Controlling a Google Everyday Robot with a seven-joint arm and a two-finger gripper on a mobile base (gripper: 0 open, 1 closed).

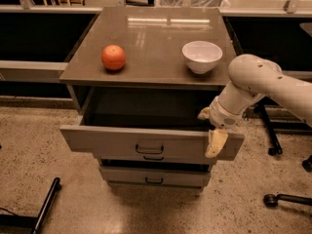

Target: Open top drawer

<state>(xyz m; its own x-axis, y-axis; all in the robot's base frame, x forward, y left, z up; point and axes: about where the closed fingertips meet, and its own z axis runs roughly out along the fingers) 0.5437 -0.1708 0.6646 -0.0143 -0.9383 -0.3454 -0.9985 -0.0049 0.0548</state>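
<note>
The top drawer (pixel 112 141) of the grey-taupe cabinet stands pulled out, its dark inside showing, with a small dark bracket handle (pixel 149 149) at the centre of its flat front. Two narrower drawers sit below it, pushed in. My gripper (pixel 214 141) hangs from the white arm at the drawer's right end, one cream finger (pixel 216 144) lying over the front's top edge and pointing down. It is well right of the handle.
An orange (pixel 113 57) and a white bowl (pixel 202 56) sit on the cabinet top (pixel 151 38). Chair legs and castors (pixel 273 150) stand on the speckled floor at right. A dark bar (pixel 46 206) lies on the floor at lower left.
</note>
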